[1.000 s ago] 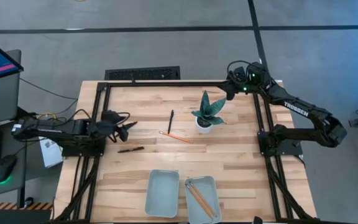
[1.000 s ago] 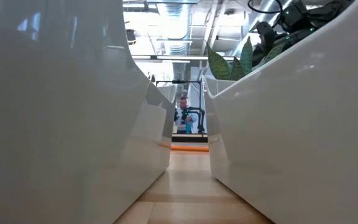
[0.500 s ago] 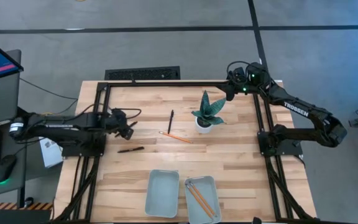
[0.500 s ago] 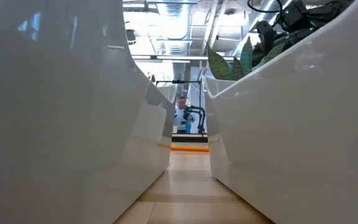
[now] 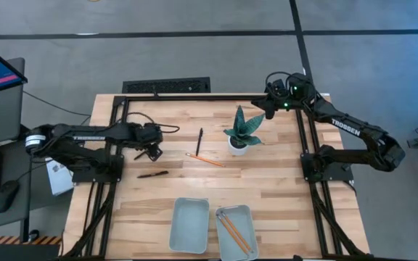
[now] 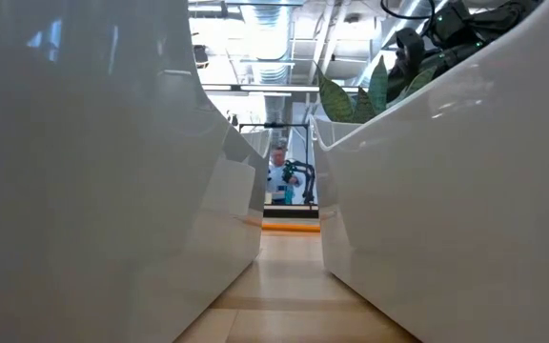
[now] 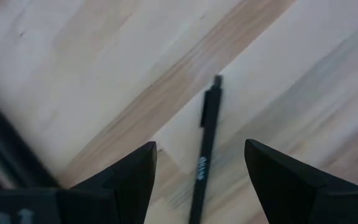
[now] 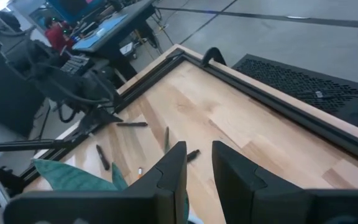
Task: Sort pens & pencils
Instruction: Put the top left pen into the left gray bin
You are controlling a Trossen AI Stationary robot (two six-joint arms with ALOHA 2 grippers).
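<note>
On the pale wooden table [image 5: 281, 181], two shallow grey trays sit side by side at the near edge; the right tray [image 5: 236, 231] holds two orange pencils [image 5: 232, 231], the left tray [image 5: 189, 225] sits just beside it. A small potted plant [image 5: 242, 134] stands mid-table, another orange pencil [image 5: 205, 159] and a black pen [image 5: 199, 141] to its left. A second black pen [image 5: 152, 174] lies farther left.

Pale blond wood table [image 5: 267, 181] with plank stripes and a black frame; black pens [image 5: 152, 174]; orange pencils [image 5: 232, 230] in a pale grey-green tray [image 5: 251, 217]; a second tray [image 5: 189, 225] of the same tint; green mottled plant [image 5: 244, 127] in a white pot; black arms
</note>
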